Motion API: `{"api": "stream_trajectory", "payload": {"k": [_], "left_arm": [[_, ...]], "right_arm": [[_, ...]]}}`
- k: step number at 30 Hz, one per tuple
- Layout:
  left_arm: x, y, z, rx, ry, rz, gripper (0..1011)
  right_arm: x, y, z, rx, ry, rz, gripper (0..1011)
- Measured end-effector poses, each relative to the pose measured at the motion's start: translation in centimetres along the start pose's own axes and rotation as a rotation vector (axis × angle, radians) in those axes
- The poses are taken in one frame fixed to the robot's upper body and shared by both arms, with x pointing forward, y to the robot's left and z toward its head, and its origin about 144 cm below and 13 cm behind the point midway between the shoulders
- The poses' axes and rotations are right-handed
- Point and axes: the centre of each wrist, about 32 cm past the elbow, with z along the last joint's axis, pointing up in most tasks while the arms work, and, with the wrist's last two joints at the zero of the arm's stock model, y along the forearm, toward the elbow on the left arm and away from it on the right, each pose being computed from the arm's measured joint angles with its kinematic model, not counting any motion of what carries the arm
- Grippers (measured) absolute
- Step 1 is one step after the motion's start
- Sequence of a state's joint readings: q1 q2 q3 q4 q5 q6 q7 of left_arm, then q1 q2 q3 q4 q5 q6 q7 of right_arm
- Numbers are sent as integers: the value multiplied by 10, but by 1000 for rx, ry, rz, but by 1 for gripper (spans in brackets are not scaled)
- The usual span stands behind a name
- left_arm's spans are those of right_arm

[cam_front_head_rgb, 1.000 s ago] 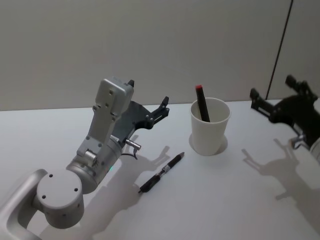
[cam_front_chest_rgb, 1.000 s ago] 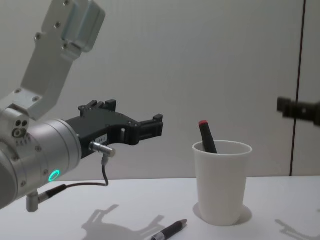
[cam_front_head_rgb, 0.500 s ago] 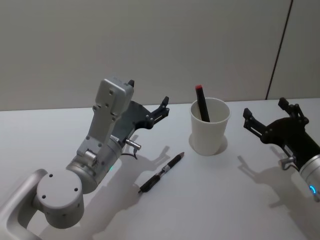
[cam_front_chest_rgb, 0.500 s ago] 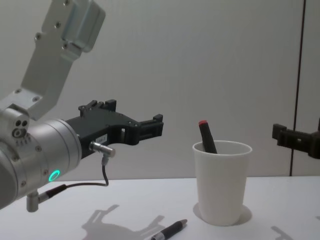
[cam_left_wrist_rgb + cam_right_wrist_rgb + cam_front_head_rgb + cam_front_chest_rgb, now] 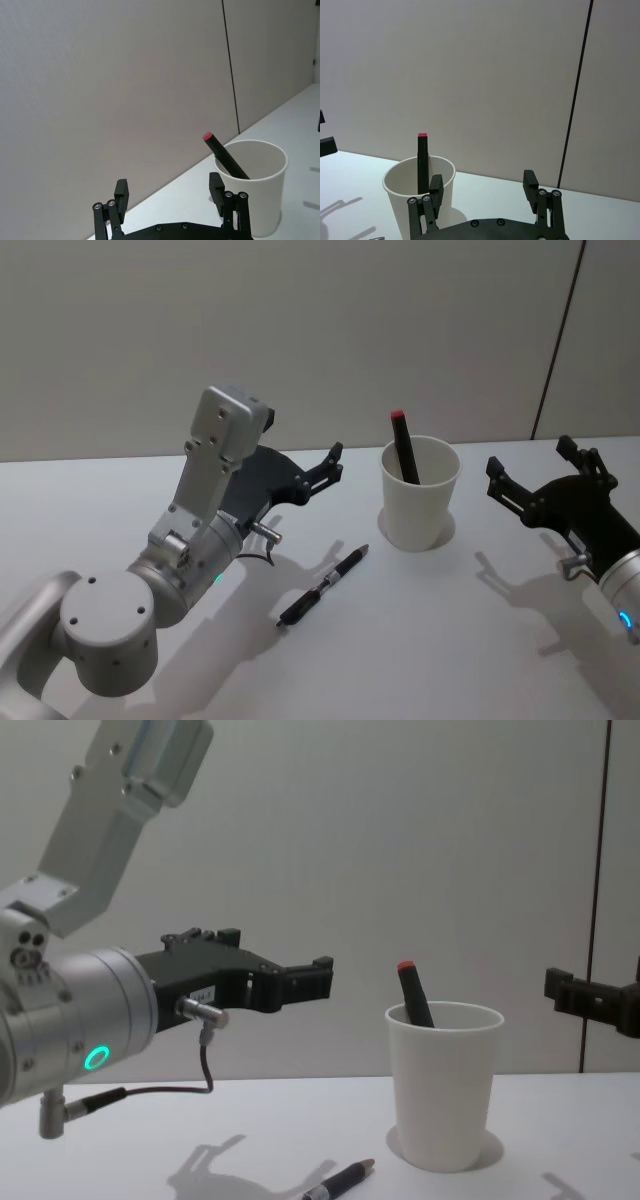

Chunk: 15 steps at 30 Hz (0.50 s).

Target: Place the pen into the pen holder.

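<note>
- Head view: the white table point(image 5: 450, 660) fills the lower half of the frame. It is matt and smooth, and we see a soft shadow under each thing on it.
- The left arm point(image 5: 195, 520), built of rounded grey metal links, comes up from the lower left. Its left gripper point(image 5: 169, 186) is flat, black and angular and hangs above the table at centre left. Its jaws are spread wide with nothing between them. We judge it is raised and aimed toward the cup rather than lowered to the pen, so the pick has not begun.
- The right gripper point(image 5: 531, 458) sits at the right edge, level with the cup and well apart from it. Its fingers are likewise parted and empty, and we take it to be standing by.
- The pen holder point(image 5: 420, 495) is a tapered white paper cup with a rolled rim. It stands upright just right of centre, mouth up so a pen can drop straight in.
- The pen point(image 5: 322, 588) is slim and dark with a pale band mid-barrel. It lies flat and slanted just below centre, one end toward the cup. It is near the cup but apart from it, and not yet inside.
- A black marker point(image 5: 403, 450) with a red cap leans on the cup's inner wall, its top above the rim.
</note>
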<state>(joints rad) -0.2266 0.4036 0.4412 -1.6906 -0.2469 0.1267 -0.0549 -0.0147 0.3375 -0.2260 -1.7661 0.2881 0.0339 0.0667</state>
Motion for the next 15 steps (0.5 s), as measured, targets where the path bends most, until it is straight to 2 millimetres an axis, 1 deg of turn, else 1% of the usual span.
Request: {"api": "stream_trajectory", "payload": {"k": [6, 15], "left_arm": [[3, 6, 11, 52, 32, -48, 1001], [6, 18, 20, 147, 93, -140, 1001]], "right_arm": [[0, 0, 0, 0, 0, 0, 1001], [0, 0, 0, 1, -1, 0, 1001]]}}
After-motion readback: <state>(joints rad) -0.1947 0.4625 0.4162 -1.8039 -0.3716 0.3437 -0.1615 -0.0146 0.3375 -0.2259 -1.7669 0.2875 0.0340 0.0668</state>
